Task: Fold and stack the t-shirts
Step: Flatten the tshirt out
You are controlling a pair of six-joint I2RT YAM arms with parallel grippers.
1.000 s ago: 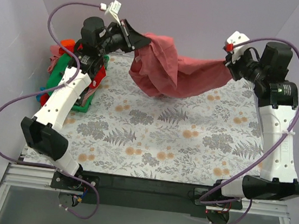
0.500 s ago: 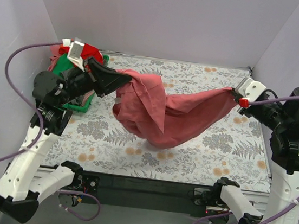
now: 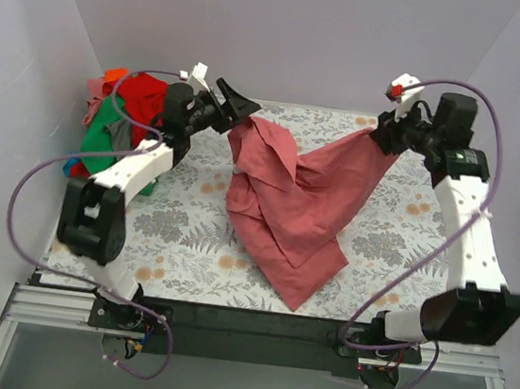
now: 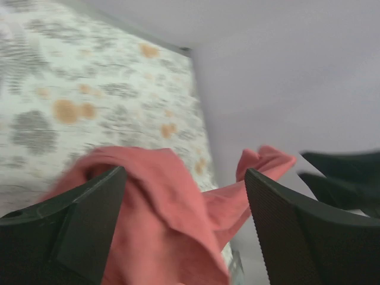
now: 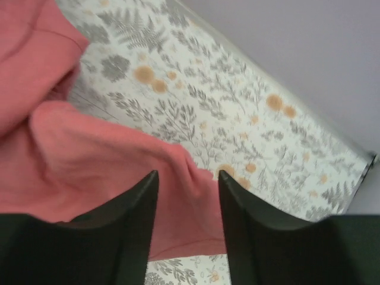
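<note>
The salmon-pink t-shirt stretches across the floral table cover, from one gripper at the back to the other, with a point of cloth near the front edge. My left gripper is at the shirt's back left corner. Its jaws are wide apart in the left wrist view, around my left gripper, and the shirt hangs loose between them. My right gripper is at the back right corner. The right wrist view shows my right gripper open over the shirt, not pinching it.
A heap of other t-shirts sits at the back left: red, green, orange. White walls close in the back and both sides. Floral cover shows bare on the near left and far right.
Both grippers were shut on the shirt's corners and have opened. The arms swung toward the back, and the shirt has dropped and spread toward the front edge.
</note>
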